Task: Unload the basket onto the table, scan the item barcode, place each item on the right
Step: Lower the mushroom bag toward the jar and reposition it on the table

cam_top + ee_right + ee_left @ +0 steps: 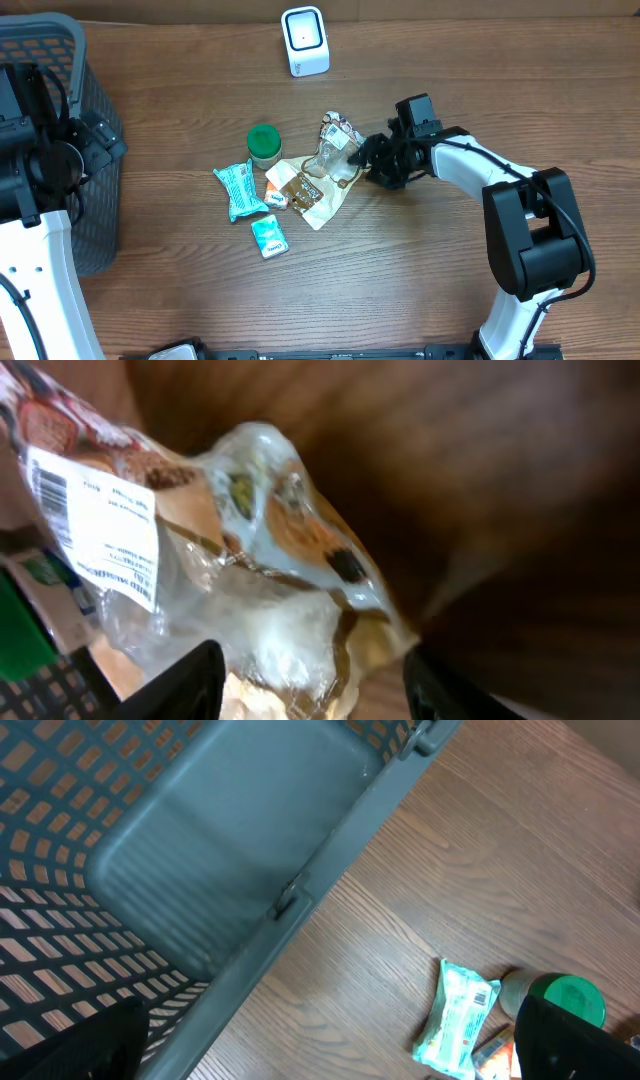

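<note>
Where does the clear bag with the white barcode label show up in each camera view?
Overhead: the clear bag sits just right of centre, at the right pincer tips.
Left wrist: not in it; only basket, teal packet, green lid.
Right wrist: fills the centre, white label at left.
Shared landmark: the wooden table.

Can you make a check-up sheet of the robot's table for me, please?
Surface: wooden table, brown grain.
Job's things: white scanner at the far edge; clear bag with barcode label, at the right end effector.
Clutter: green-lidded jar, teal packet, small teal packet, tan wrapper, grey basket.
End effectors: left end effector open, by the basket; right open around the bag's end.
Cables: black cable along the right arm.
Surroundings: nothing seen.
</note>
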Motion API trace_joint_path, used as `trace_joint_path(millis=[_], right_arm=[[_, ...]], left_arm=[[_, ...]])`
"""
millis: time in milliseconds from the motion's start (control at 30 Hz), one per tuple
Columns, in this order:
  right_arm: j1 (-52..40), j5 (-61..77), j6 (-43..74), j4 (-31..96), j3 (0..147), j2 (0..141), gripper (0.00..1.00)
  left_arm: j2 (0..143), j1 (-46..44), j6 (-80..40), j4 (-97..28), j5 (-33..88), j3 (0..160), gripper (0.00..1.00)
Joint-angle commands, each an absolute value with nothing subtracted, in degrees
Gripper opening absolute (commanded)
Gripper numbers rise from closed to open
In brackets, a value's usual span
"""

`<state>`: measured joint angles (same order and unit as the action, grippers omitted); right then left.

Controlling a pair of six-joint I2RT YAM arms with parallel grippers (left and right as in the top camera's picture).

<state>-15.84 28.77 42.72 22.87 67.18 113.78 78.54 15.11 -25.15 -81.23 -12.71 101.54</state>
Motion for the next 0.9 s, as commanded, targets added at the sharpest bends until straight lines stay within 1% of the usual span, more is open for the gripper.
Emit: trace_joint_path(millis=[0, 67, 167, 267, 333, 400, 700, 867], right_arm=[[-15.8, 25.3, 44.6, 18.9, 63.5, 115.2, 0.61], [-15.8, 29.0, 44.0, 14.1, 62.1, 115.8, 0.62], [-15.8, 35.9, 39.5, 8.8, 61.0, 116.6, 0.64], [-15.8, 40.3, 33.0, 8.2, 61.0, 116.9, 0.75], [-15.8, 44.2, 28.2, 8.2, 61.0, 117.0, 0.78], [-15.8, 45.6, 26.7, 8.2, 61.0, 117.1, 0.78], [-18.8, 46.8, 27.3, 2.9, 61.0, 119.8, 0.8], [-19.7, 46.3, 31.5, -2.1, 61.0, 119.8, 0.8]], left_arm=[[78.6, 15.4, -25.3, -81.2, -13.7, 102.4, 1.0], [78.6, 15.4, -25.3, -81.2, -13.7, 102.4, 1.0], [78.6, 15.4, -25.3, -81.2, -13.6, 102.4, 0.99], [78.6, 15.4, -25.3, -81.2, -13.7, 102.4, 1.0], [78.6, 15.4, -25.3, -81.2, -13.7, 102.4, 1.0], [78.6, 15.4, -25.3, -81.2, -13.7, 102.4, 0.99], [78.6, 15.4, -25.3, -81.2, -13.7, 102.4, 1.0], [78.6, 15.4, -25.3, -81.2, -13.7, 102.4, 0.99]])
